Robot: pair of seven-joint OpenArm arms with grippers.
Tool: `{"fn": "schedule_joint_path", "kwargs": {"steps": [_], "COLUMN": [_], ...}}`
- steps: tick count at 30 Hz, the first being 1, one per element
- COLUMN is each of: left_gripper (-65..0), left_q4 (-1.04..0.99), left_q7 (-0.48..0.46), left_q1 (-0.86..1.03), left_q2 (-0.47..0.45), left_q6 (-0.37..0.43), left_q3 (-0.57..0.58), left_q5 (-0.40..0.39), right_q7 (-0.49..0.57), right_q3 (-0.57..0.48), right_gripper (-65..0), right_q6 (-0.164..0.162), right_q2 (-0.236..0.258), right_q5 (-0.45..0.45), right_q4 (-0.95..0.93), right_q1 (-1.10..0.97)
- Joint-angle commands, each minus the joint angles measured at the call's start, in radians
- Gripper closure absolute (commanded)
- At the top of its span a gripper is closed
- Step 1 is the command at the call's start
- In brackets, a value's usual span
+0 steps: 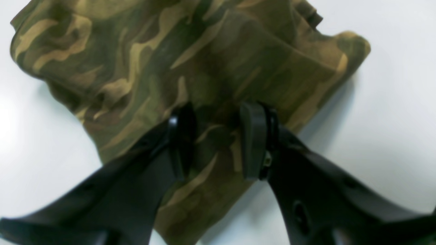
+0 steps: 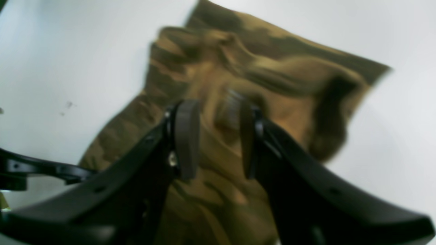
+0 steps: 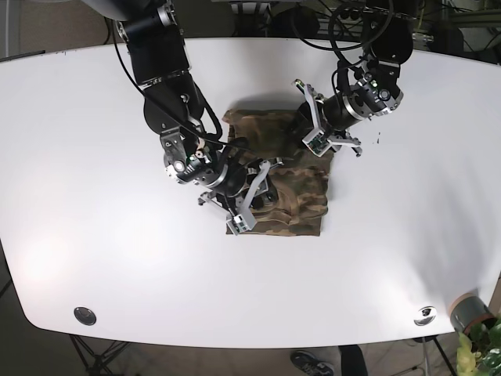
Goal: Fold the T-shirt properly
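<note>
Camo T-shirt (image 3: 282, 176) bunched on white table (image 3: 78, 157), left end effector (image 1: 216, 143) apart — right end effector (image 2: 218, 136) apart too, apparently, view blurred

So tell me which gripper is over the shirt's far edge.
The left gripper, on the base view's right, sits at the camouflage T-shirt's far edge. The right gripper is over the near-left part instead.
</note>
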Motion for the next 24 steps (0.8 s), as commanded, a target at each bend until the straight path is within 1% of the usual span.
{"fn": "schedule_joint_path", "kwargs": {"steps": [1,3,8,10,13,16,20,24], "left_gripper": [-20.8,-20.8,-20.8,-20.8,-20.8,-20.8,-20.8,-20.8], "left_q4": [-0.044,-0.079,-0.081,-0.085,-0.082,-0.087,-0.09,-0.09], "left_q7": [-0.009,-0.009,-0.009,-0.009,-0.009,-0.009,-0.009,-0.009], "left_q1": [-0.011,-0.012,-0.006,-0.006,0.012,0.024,0.026,0.027], "left_q2": [-0.003,-0.003,-0.003,-0.003,-0.003,-0.003,-0.003,-0.003], "left_q6": [0.005,0.005,0.004,0.002,0.001,0.001,0.004,0.004], "left_q3": [-0.027,-0.031,-0.031,-0.031,-0.031,-0.026,0.014,0.014], "left_q5": [0.0,0.0,0.0,0.0,0.0,0.0,0.0,0.0], "right_q7": [0.033,0.082,0.19,0.225,0.268,0.294,0.332,0.345], "right_q3": [-0.001,-0.003,-0.003,-0.001,-0.001,0.001,0.001,0.001], "right_gripper": [-18.5,-18.5,-18.5,-18.5,-18.5,-18.5,-18.5,-18.5], "right_q6": [0.005,0.005,0.01,0.013,0.014,0.014,0.014,0.014], "right_q2": [-0.019,-0.019,-0.013,-0.011,-0.01,-0.007,0.001,0.002], "right_q5": [0.01,0.01,0.011,0.011,0.011,0.011,0.011,0.013], "right_q4": [-0.067,-0.141,-0.286,-0.361,-0.42,-0.466,-0.536,-0.544], "right_q1": [0.039,0.061,0.113,0.151,0.193,0.234,0.303,0.337]}}
